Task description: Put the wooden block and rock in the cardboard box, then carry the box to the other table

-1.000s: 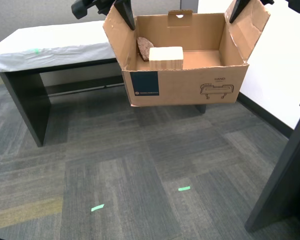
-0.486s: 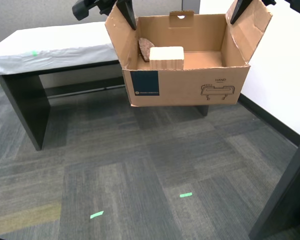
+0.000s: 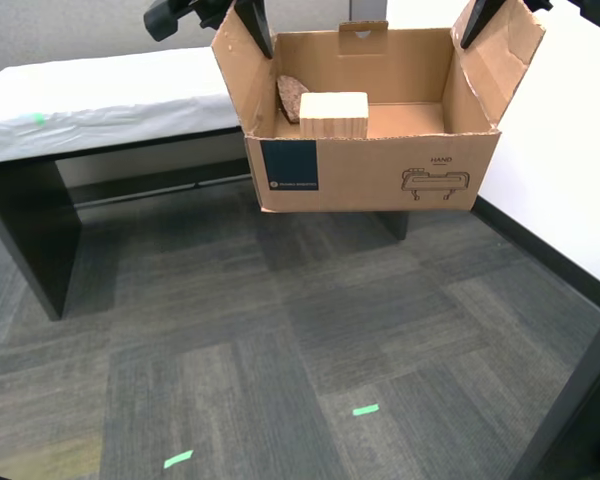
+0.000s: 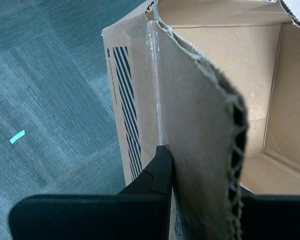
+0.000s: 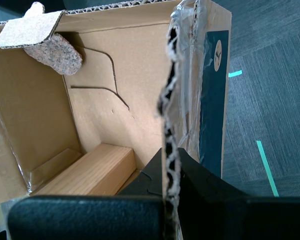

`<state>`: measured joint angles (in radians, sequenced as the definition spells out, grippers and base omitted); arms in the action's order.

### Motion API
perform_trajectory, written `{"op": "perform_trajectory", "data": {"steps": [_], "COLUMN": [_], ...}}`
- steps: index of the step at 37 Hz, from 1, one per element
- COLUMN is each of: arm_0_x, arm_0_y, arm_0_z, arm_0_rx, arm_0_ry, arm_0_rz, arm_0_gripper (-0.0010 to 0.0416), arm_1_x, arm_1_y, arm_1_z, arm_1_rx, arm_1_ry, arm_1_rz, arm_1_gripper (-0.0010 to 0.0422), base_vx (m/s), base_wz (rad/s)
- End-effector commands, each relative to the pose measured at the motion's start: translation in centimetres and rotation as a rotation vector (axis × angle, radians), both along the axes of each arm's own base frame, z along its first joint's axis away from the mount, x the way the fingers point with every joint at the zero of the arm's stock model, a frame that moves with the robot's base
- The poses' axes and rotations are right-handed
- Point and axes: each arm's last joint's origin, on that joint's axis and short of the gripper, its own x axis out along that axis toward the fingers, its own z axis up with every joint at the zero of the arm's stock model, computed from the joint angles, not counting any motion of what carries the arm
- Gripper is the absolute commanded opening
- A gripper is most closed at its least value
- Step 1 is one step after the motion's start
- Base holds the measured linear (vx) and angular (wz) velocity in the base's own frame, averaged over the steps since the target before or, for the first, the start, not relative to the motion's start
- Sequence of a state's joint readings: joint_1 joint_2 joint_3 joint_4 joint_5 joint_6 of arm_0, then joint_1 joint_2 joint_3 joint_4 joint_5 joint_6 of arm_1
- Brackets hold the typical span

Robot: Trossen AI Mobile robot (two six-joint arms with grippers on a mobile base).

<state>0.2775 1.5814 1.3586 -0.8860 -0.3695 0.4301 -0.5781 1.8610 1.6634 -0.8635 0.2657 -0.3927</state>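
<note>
Clamped shut on opposite side flaps, my first tool [image 3: 252, 25] and my second tool [image 3: 475, 20] hold the cardboard box [image 3: 370, 170] in the air, high in the middle of the exterior view and well clear of the grey carpeted floor [image 3: 280, 330]. My first tool has the flap on the exterior view's left, while my second tool has the flap on the exterior view's right. In the first wrist view, the dark fingers of my first tool [image 5: 167, 165] pinch the torn corrugated edge from both sides. In the second wrist view, my second tool [image 4: 200, 175] bites the other flap the same way.

The other table [image 3: 110, 95], a surface draped in a wrinkled white sheet on dark panel legs, fills the upper left of the exterior view. The box covers its far end in the picture, and I cannot tell whether the box hangs over it or in front of it.

Inside the box, the wooden block [image 3: 332, 113] lies on the bottom toward the exterior view's left. The rock [image 3: 291, 97] sits just behind it against the side wall.

Two green tape marks [image 3: 365, 409] lie on the floor, low in the exterior view.
</note>
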Motion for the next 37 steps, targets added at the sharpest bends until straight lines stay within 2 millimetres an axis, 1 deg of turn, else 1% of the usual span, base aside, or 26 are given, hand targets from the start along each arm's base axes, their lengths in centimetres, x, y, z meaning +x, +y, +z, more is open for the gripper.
{"op": "perform_trajectory", "data": {"steps": [1,9,17,37], "arm_0_x": [0.02,-0.02,-0.03,-0.29], "arm_0_y": [0.24,0.28,0.29,0.29], "arm_0_z": [0.16,0.15,0.14,0.03], "arm_0_rx": [0.047,0.047,0.049,0.042], "arm_0_ry": [0.0,0.003,0.009,0.036], "arm_0_rz": [0.022,0.023,0.015,0.017], "arm_0_gripper": [-0.0001,-0.0001,-0.0001,-0.0001], "arm_1_x": [-0.05,-0.03,-0.01,0.07], "arm_1_y": [-0.33,-0.3,-0.3,-0.31], "arm_1_z": [0.2,0.18,0.19,0.24], "arm_1_rx": [-0.025,-0.02,-0.016,-0.032], "arm_1_ry": [-0.007,-0.006,-0.014,-0.003], "arm_1_rz": [-0.009,0.008,-0.005,0.031], "arm_1_gripper": [-0.0002,-0.0002,-0.0002,-0.0002], "base_vx": [0.129,0.126,0.126,0.132], "base_wz": [-0.048,0.033,0.155,0.273]}}
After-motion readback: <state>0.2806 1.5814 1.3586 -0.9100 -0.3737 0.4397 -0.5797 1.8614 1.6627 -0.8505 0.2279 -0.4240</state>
